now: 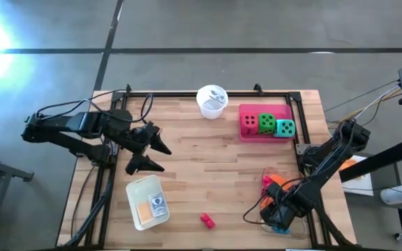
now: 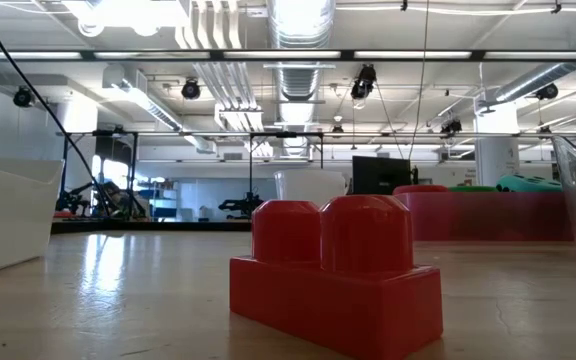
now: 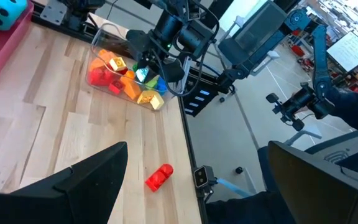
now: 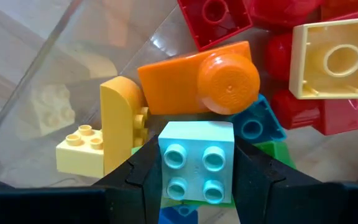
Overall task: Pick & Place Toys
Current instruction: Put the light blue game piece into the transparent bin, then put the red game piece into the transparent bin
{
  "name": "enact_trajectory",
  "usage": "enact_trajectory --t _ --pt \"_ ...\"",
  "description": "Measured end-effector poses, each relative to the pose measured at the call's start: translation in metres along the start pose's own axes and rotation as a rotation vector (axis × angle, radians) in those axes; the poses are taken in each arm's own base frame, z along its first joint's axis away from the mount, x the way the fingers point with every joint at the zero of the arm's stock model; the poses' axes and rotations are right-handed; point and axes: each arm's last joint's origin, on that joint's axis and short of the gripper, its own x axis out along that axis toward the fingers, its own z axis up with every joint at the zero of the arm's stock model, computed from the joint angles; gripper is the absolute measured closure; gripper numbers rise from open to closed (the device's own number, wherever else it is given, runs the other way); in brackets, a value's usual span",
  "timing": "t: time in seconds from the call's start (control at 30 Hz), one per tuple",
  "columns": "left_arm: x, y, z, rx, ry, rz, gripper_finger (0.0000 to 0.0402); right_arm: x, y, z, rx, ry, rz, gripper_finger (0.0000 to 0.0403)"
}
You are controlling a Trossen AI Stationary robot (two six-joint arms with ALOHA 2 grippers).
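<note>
- Two arms are in your overhead picture: the left gripper [image 1: 149, 155] hangs over the left half of the table [image 1: 208, 181], just above the white tray [image 1: 146, 202], with its fingers spread wide and nothing between them.
- Your right gripper [image 4: 196, 171] is down in the clear tray [image 1: 279, 192] at the table's right edge, and its two dark fingers are closed on a light blue four-stud brick [image 4: 196, 169].
- Around that brick you can see the pile in the clear tray: an orange piece [image 4: 201, 78], a pale yellow studded brick [image 4: 79, 152], red bricks [image 4: 213, 18], a darker blue one [image 4: 257, 124] and a green one.
- One red brick [image 1: 207, 221] lies alone on the wood near the front edge, between the white tray and the clear tray; it fills the low view.
- Three dice, red [image 1: 248, 123], green [image 1: 266, 123] and teal [image 1: 285, 128], sit side by side in the pink tray [image 1: 257, 109] at the back right.
- Look in the white tray for two flat cards [image 1: 152, 204].
- Beside the pink tray stands a white cup [image 1: 211, 102].
</note>
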Motion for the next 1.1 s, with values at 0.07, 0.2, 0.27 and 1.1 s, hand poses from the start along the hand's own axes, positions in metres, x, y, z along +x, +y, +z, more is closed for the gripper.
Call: enact_trajectory --t 0.07,0.2,0.27,1.1 --pt "0.000 0.000 0.000 0.000 -0.001 0.000 0.0014 -0.001 0.001 0.000 -0.005 0.001 0.003 0.0271" --pt "0.000 0.000 0.000 0.000 0.000 0.000 0.0014 -0.003 0.003 -0.001 -0.024 0.005 0.017 0.0271" --pt "0.000 0.000 0.000 0.000 0.000 0.000 0.0014 -0.004 0.003 -0.001 -0.030 0.005 0.019 0.0260" --pt "-0.001 0.001 -0.003 -0.020 0.032 0.013 0.0014 -0.030 0.017 -0.005 -0.023 0.024 0.064 0.0032"
